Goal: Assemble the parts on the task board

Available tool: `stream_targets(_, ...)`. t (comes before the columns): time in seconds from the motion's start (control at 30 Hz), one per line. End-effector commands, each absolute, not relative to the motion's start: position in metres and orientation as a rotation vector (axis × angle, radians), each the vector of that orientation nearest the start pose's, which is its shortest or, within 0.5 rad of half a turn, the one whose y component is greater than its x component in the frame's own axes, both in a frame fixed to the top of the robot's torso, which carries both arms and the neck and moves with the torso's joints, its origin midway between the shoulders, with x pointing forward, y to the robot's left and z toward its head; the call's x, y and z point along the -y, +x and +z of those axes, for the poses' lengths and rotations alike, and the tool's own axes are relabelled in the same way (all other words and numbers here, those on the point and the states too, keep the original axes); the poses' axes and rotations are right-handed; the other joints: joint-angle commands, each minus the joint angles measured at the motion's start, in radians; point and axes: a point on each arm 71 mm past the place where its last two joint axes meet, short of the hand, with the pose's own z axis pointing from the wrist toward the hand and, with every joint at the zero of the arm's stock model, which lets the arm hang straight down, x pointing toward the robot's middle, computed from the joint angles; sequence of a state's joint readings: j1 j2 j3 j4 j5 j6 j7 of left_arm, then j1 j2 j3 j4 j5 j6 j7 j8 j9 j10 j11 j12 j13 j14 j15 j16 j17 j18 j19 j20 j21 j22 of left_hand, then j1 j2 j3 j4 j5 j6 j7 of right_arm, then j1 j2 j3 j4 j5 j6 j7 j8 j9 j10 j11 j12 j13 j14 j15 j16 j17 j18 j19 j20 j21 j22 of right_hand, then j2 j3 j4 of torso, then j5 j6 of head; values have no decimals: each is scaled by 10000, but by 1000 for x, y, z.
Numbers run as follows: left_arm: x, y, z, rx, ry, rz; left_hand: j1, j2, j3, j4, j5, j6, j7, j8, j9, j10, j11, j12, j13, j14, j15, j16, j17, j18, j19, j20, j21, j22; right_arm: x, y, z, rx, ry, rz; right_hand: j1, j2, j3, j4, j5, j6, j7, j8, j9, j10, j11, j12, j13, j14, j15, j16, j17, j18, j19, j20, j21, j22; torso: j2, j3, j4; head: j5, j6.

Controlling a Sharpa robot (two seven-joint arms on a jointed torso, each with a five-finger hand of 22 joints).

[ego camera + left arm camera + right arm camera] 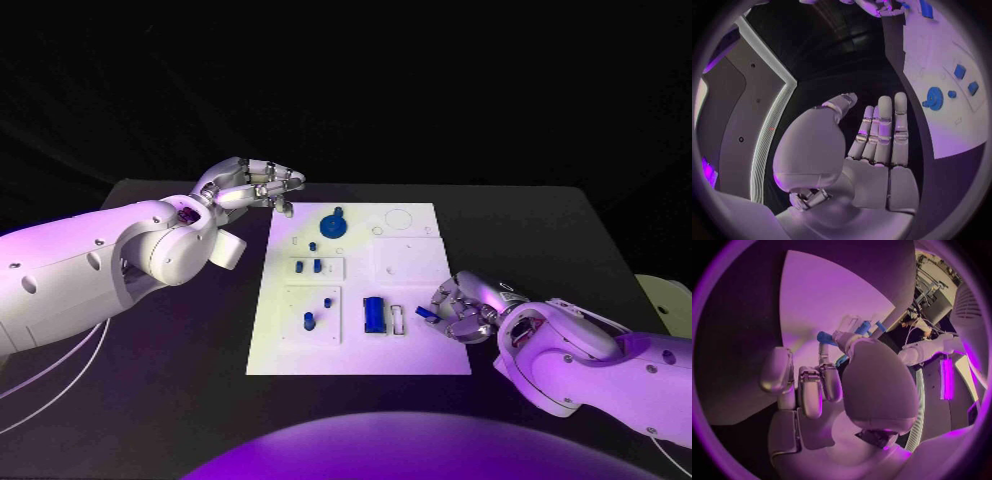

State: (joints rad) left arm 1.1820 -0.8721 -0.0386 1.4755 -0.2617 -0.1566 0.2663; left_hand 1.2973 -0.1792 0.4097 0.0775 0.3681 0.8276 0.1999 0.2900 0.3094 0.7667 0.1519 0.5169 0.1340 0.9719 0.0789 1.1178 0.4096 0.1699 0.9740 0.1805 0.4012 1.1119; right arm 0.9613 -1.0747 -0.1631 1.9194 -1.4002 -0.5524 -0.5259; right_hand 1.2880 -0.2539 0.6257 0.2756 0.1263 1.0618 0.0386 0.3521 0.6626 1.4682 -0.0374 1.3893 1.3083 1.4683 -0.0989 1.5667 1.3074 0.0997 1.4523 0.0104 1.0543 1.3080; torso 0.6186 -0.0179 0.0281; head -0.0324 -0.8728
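Your robot's right hand (464,308) is the closest thing to you, low at the right edge of the task board (411,350). It pinches a small blue part (426,313) between its fingertips, just above the board's near right side. You can see the same part (825,337) in the right wrist view, held at the tips of the fingers (811,390), with the other fingers curled in below it.

Look just beside that hand on the board. You will find a tall blue block (375,314) standing up, and a pale slim piece (398,320) right next to it. Over to the left you have a small blue peg (309,321) in a raised square. Farther back sit two little blue pieces (302,266) close together, and a round blue knob (335,224) near the far edge.

Your left hand (257,186) floats off the board, near its far left corner. It holds nothing. In the left wrist view its fingers (882,132) are stretched out straight, side by side, with the palm bare.
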Motion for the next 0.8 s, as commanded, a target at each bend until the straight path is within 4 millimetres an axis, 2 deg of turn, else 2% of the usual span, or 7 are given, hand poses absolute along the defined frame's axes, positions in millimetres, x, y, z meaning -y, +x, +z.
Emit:
stream_targets(0.03,-223,489,-194,-16671,-8849,-14793,-3,90,-23,64,-30,-68,-9,69,-17,-78,5,34,-12,-57,16,66,-18,82,61,19,-47,-14,220,338,-279,-19737,4304,5309,-223,23,931,-884,165,1,-66,199,279,190,-25,55,1167,1024,8,41,2634,-102,67,11,26,1155,6,-8,17,-35,2)
stream_targets(0.27,-223,489,-194,-16684,-8853,-14791,-3,90,-23,64,-30,-68,-9,69,-17,-78,5,34,-12,-57,16,66,-18,82,61,19,-47,-14,210,337,-279,-20181,4583,5613,-760,74,1042,-898,199,33,-59,161,270,214,-16,98,1209,1024,17,41,2634,-103,76,17,27,1174,14,0,8,39,2)
stream_targets(0.37,-222,488,-194,-16695,-8852,-14797,3,97,-22,68,-24,-69,-10,71,-18,-83,5,38,-13,-58,16,68,-19,82,63,19,-50,-15,205,338,-281,-20456,4603,5668,-925,61,1052,-900,193,47,-57,148,264,216,-14,103,1215,1024,20,41,2634,-102,77,19,21,1178,13,-2,14,0,2)
stream_targets(0.8,-220,488,-194,-16748,-8835,-14846,10,98,-21,66,-20,-70,-10,72,-19,-87,5,41,-14,-59,16,70,-20,82,65,18,-53,-15,192,346,-293,-21096,4382,5502,-1843,-24,922,-756,104,177,-52,51,191,262,-5,204,1309,1024,29,41,2634,-101,83,30,-6,1198,6,4,3,26,2)
